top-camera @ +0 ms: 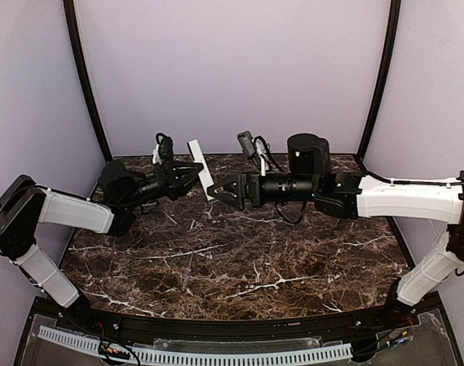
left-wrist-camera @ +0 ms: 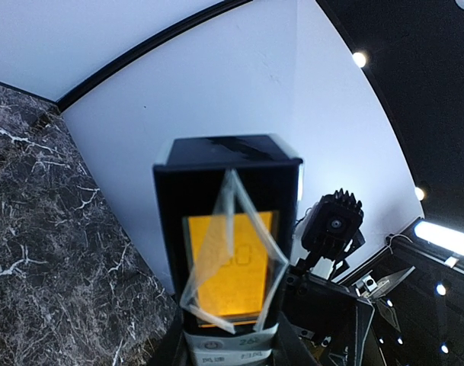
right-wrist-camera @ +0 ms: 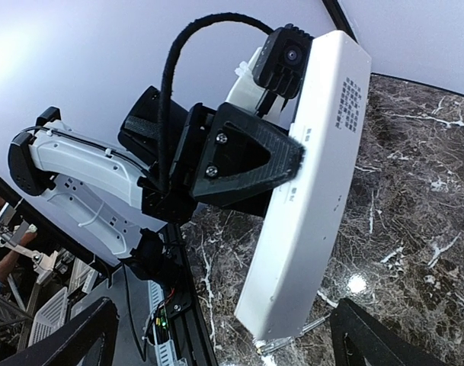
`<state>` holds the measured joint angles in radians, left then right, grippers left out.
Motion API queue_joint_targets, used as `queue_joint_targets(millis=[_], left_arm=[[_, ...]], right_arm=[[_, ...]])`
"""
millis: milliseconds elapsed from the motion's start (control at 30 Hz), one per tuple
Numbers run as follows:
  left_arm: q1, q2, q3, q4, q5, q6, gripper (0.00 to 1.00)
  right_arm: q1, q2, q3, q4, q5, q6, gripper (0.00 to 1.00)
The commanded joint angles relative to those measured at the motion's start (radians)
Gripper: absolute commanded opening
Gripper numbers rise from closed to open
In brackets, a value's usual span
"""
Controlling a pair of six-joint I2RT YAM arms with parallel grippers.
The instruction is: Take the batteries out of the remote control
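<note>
So the remote control (top-camera: 200, 169) is up in the air over the back of the table (top-camera: 216, 267), tilted a bit off vertical. The left gripper (top-camera: 187, 174) is clamped across its narrow sides roughly mid-length, and the right wrist cam shows one black finger (right-wrist-camera: 247, 160) pressed flat against the white shell. The right gripper (top-camera: 219, 191) sits just beside the remote's lower end, can't tell if it's touching. Its fingers (right-wrist-camera: 72, 335) are spread wide, out at the bottom corners of its own view. The batteries aren't visible anywhere, so prob inside. The face turned to the right arm is smooth white w/ small print near the top, and it's hard to say whether a cover is on there. The left wrist cam shows the dark front with its orange screen. Handling-wise, IMO the remote looks like light, rigid plastic, glossy so kinda slippery. It's also long enough to pivot in a two-point grip if pushed near an end. Best hold is prob what the left has now, on the edges, leaving the back face free. The cells would be small, smooth and round, so they'd roll, and they'd want a pinch across the middle.
</note>
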<state>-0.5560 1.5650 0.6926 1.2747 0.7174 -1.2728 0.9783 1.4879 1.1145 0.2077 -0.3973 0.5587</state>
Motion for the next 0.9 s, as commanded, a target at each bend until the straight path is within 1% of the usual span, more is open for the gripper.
queue_joint_targets(millis=[0,100,200,333,567,700,867], left_arm=[[-0.015,-0.012,-0.005,0.291,0.007,-0.034,0.0],[-0.017,-0.017,-0.006,0.318,0.006,-0.047,0.0],[-0.021,-0.03,-0.007,0.323,0.008,-0.045,0.0],[-0.024,-0.045,-0.01,0.327,0.017,-0.037,0.0],[-0.023,-0.069,-0.009,0.324,0.03,-0.024,0.0],[-0.023,-0.081,-0.008,0.309,0.038,-0.015,0.0],[-0.025,-0.09,-0.011,0.3,0.043,-0.006,0.0]], right_arm=[[0.012,0.028,0.034,0.007,0.084,-0.016,0.96],[0.013,0.04,0.038,0.019,0.097,-0.011,0.96],[0.012,0.064,0.056,0.021,0.076,-0.005,0.95],[0.016,0.093,0.072,0.038,0.05,0.005,0.88],[0.018,0.128,0.083,0.098,-0.024,0.031,0.72],[0.019,0.133,0.082,0.12,-0.044,0.04,0.59],[0.019,0.138,0.084,0.133,-0.06,0.045,0.45]])
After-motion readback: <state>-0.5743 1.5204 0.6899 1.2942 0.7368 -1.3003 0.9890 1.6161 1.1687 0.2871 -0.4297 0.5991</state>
